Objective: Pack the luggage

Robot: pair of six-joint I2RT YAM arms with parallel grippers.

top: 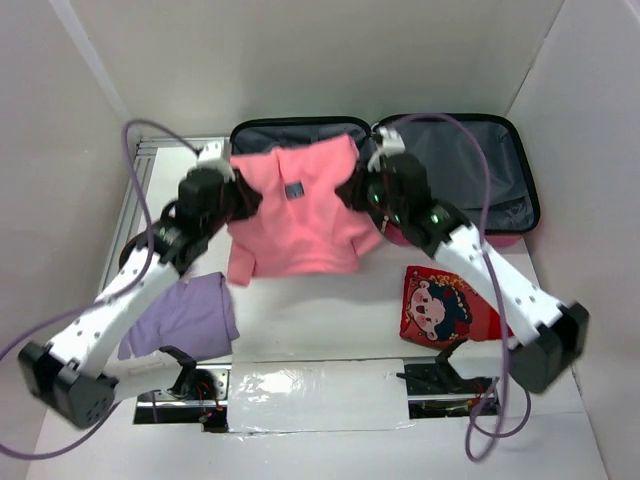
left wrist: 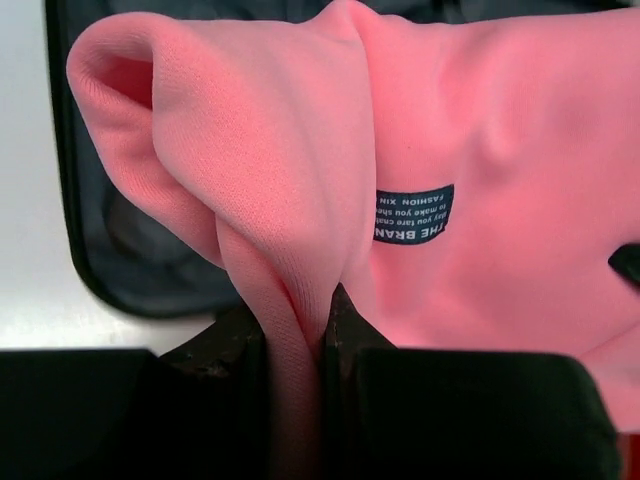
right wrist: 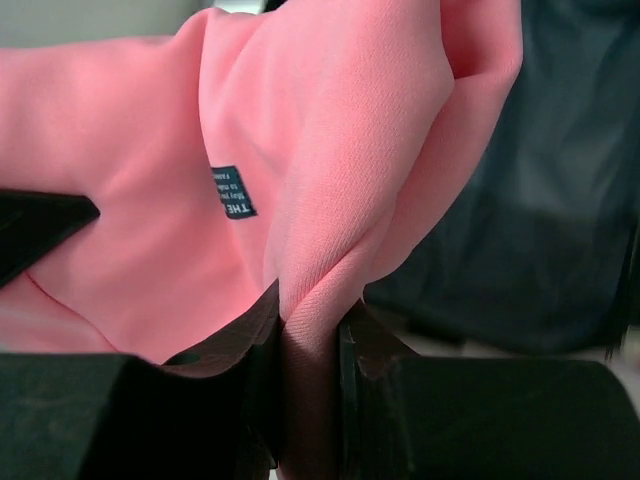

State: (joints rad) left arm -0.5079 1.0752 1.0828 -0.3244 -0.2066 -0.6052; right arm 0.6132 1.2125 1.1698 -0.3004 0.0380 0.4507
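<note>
Pinching one fold each of the pink sweater, the left gripper and right gripper hold it spread over the near rim of the open luggage, which lies lining-up at the far side of the table, beyond a purple garment and a red pouch.

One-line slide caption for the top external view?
Left claw and right claw pinch a pink sweater stretched between them at the open suitcase; purple garment and red pouch lie nearby.
</note>
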